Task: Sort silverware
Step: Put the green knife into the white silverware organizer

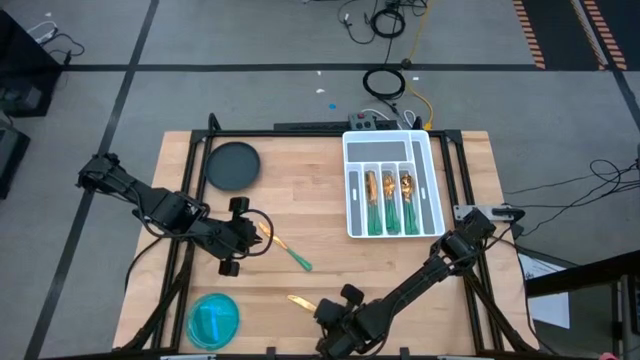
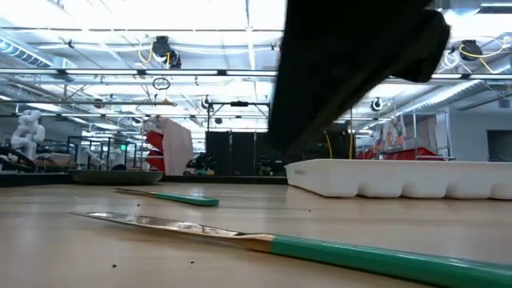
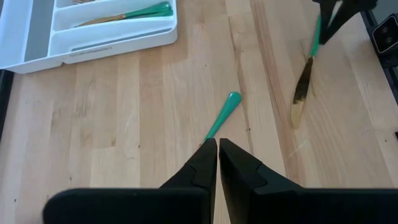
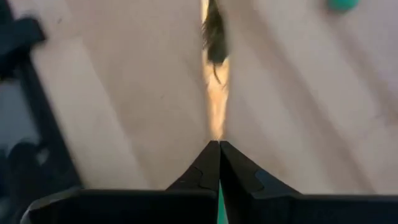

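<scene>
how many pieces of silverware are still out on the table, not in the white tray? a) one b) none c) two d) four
c: the high view shows one green-handled piece at the left gripper and a second piece at the right gripper, both on the bare wood outside the white tray.

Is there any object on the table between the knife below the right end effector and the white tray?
Nothing visible. The right end effector is above a knife near the table's front edge. Only bare wood lies between it and the tray.
</scene>
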`<state>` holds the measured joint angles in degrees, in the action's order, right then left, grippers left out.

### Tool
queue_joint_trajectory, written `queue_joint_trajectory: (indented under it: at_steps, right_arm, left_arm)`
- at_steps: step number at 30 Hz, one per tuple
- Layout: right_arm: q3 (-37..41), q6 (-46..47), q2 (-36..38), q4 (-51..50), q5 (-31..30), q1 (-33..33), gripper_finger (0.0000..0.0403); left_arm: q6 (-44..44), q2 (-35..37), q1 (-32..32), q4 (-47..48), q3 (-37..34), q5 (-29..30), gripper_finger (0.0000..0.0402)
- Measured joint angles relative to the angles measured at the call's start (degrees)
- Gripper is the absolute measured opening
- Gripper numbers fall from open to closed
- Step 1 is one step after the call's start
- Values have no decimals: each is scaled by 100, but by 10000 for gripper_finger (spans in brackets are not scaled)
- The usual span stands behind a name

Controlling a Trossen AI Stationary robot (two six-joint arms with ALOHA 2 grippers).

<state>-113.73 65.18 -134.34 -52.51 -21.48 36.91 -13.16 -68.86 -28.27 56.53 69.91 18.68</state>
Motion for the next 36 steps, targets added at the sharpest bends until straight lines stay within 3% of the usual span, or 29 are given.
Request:
queue_joint_trajectory:
  at_steps: [4, 11, 14, 22, 36]
  right_arm:
    - [0, -361, 0, 212, 916, -27, 37]
    - [-2, -410, 7, -116, 1001, -178, 173]
    - [-2, -670, 7, -116, 1004, -309, 207]
    - [-7, -1300, 7, 10, 1139, -575, 201]
    - [7, -1369, -385, 175, 1232, -578, 206]
  left_arm:
    - [1, 0, 0, 0, 0, -2, 28]
    - [4, 0, 0, 0, 0, -2, 28]
    - [6, 0, 0, 0, 0, -1, 28]
    - [-122, -2, -2, -8, -332, -1, 28]
    - [-291, -2, -42, -236, -658, -50, 28]
